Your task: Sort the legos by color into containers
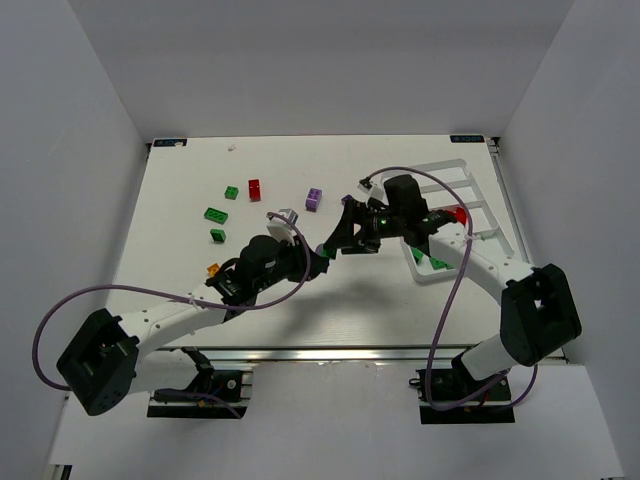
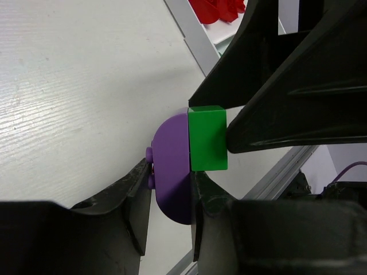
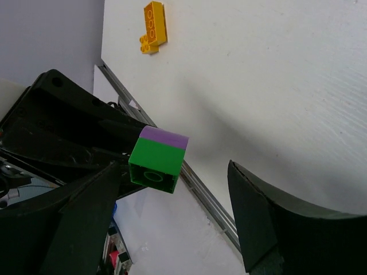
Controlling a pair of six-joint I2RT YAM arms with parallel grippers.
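Aloft, purple-green legos (image 2: 189, 163) in left gripper (image 2: 171, 192), perhaps against right gripper (image 3: 173, 167).

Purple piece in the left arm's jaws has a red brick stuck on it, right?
Not quite. The brick stuck on the purple piece is a green brick, not red. The left wrist view shows it up close, with the left arm's jaws shut on the purple piece.

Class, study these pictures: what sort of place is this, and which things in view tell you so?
Probably a robotics lab test cell: a left arm and a right arm bolted at the near edge of a white table, plain white walls boxing it in, and toy bricks and a divided tray on it.
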